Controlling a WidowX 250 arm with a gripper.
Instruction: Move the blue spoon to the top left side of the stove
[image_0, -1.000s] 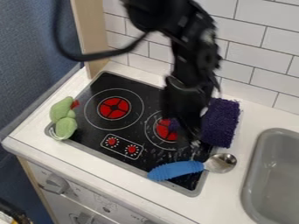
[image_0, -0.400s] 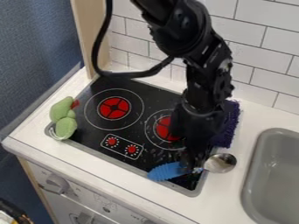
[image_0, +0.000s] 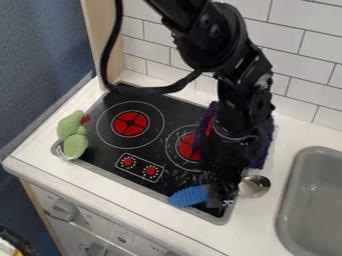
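Gripper (image_0: 222, 199) low over the blue spoon (image_0: 189, 196), I cannot tell how far open it is or whether it grips anything; the spoon lies at the stove's (image_0: 180, 107) front right corner, bowl over the counter (image_0: 260, 220).

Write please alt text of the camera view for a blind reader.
A black gripper covers the middle of a blue-handled spoon at the front right corner of the stove, metal bowl pointing right. A green toy sits at the stove's left, a purple cloth behind the gripper, a gray sink right.
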